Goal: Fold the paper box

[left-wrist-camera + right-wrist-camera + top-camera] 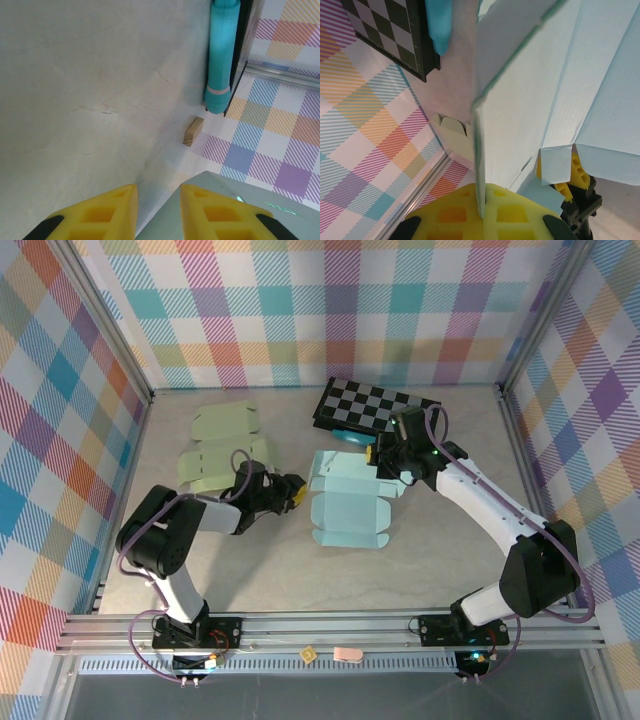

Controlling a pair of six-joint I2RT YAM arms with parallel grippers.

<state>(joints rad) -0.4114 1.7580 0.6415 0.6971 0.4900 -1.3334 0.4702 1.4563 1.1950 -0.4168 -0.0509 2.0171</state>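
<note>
- Yellow fingertips (450, 215) sit at the bottom of the right wrist view. The right jaws are clamped on a raised flap of the pale blue paper box (530, 100), and the flap's edge runs down between them.
- From overhead I see the paper box lying mostly flat a little right of the tabletop's (270, 570) middle, between the ends of the two arms. Its far right corner is lifted where the right arm (490, 510) grips it.
- On the left wrist view the left jaws stand apart with nothing between them, low over the bare surface.
- Overhead, the left arm (190, 525) ends near the box's left edge. I cannot tell whether it touches the box.
- Two pale green flat cartons (222, 448) lie at the far left, one behind the other.
- At the far side a black-and-white checkered board (372, 405) lies flat, with a teal tube (350, 436) just beside its near edge.
- A small wooden block (193, 131) lies near the tube's end, close to the wall.
- I read the tabletop as a pale beige, matte surface with a few faint scuffs.
- Plaid walls (300, 310) in pink, teal, orange and purple enclose three sides, with metal posts at the corners.
- A metal rail (330, 625) runs along the near edge and carries both arm bases.
</note>
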